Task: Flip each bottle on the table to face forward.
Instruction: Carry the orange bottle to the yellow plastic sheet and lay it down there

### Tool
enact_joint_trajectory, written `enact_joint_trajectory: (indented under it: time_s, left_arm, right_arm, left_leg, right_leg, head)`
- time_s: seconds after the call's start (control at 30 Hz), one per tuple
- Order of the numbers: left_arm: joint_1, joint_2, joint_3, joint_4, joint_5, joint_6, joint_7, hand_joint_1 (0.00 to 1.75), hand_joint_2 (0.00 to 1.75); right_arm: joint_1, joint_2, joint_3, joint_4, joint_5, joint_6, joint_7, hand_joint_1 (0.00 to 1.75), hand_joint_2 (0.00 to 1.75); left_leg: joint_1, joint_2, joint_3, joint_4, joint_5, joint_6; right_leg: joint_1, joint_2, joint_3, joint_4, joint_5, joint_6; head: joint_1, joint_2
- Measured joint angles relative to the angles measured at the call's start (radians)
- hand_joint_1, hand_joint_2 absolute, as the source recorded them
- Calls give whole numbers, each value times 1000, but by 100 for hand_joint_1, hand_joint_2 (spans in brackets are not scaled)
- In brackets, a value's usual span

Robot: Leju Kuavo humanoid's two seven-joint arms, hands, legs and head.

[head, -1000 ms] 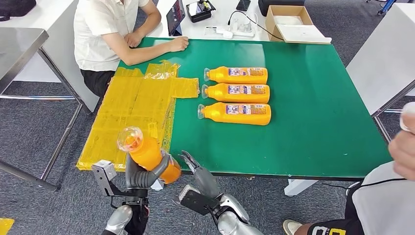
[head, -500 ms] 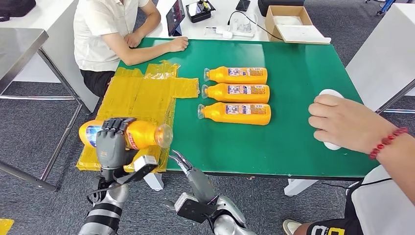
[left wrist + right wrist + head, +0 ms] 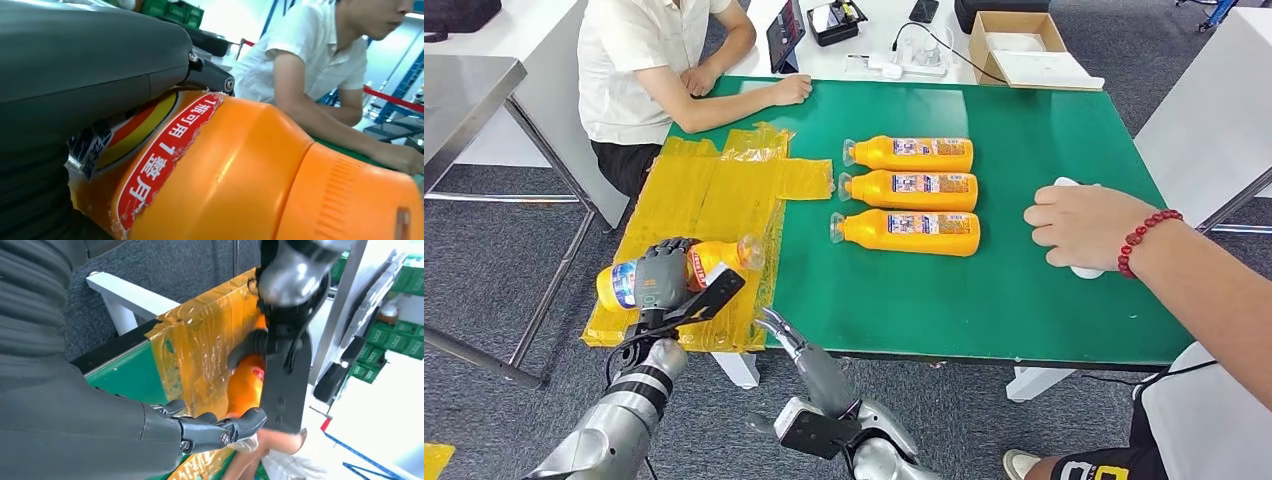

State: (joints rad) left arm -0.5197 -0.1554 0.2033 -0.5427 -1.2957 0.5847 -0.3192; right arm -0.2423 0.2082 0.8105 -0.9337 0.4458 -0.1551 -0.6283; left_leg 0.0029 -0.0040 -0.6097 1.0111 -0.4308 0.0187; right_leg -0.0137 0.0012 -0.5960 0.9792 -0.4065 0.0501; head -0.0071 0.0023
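Bottle [image 3: 686,272] held sideways in left hand [image 3: 664,275], fingers wrapped round label, above yellow sheet [image 3: 714,200] at table [image 3: 1024,300] edge. Right hand [image 3: 786,332] spread, holding nothing. Could slip & roll off near edge if released early; smooth body, grip near mid only.

Green table [image 3: 1044,290], three bottles [image 3: 909,183], yellow sheet [image 3: 709,215]
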Motion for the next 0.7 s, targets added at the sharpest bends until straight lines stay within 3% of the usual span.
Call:
enact_joint_trajectory:
  time_s: [0.1,0.2,0.23,0.3,0.37,0.43,0.57,0.7]
  left_arm:
    - [-45,13,-1,70,-10,-14,28,175,175]
    - [-73,23,-10,111,-24,-59,66,158,175]
    - [-83,27,-12,122,-19,-83,71,148,175]
    - [-100,32,-14,137,4,-131,63,88,175]
    - [-111,36,-14,145,35,-169,43,17,175]
    - [-116,38,-12,152,74,-221,6,0,175]
    - [-117,34,-18,157,125,-361,-56,0,175]
    - [-121,33,-31,157,126,-394,-59,0,175]
  right_arm:
    - [0,1,5,1,-2,3,0,0,175]
    - [0,3,7,1,-6,4,0,0,175]
    - [0,3,8,2,-7,3,0,0,175]
    - [1,4,8,4,-8,-1,0,0,175]
    - [2,5,8,7,-10,-6,-1,0,87]
    - [2,5,8,9,-12,-17,-4,0,0]
    - [4,7,8,16,-17,-41,-10,0,0]
    - [4,10,8,22,-18,-46,-10,0,0]
  left_leg:
    - [0,0,1,0,0,0]
    - [0,-1,2,0,0,0]
    - [0,-1,2,0,0,0]
    - [0,-1,4,0,0,0]
    - [0,-2,6,0,0,0]
    - [0,-2,7,0,1,-1]
    - [0,-2,7,0,2,0]
    - [-1,-3,6,0,2,0]
  right_leg:
    - [0,-1,1,0,0,0]
    - [0,-1,2,0,0,0]
    - [0,-1,2,0,0,0]
    - [0,-2,4,0,0,0]
    - [0,-2,5,0,-1,-1]
    - [0,-2,6,0,-1,-1]
    - [0,-2,6,1,0,0]
    - [-1,-2,6,1,0,0]
  head:
    - [0,0]
    - [0,0]
    - [0,0]
    - [0,0]
    - [0,0]
    - [0,0]
    - [0,0]
    - [0,0]
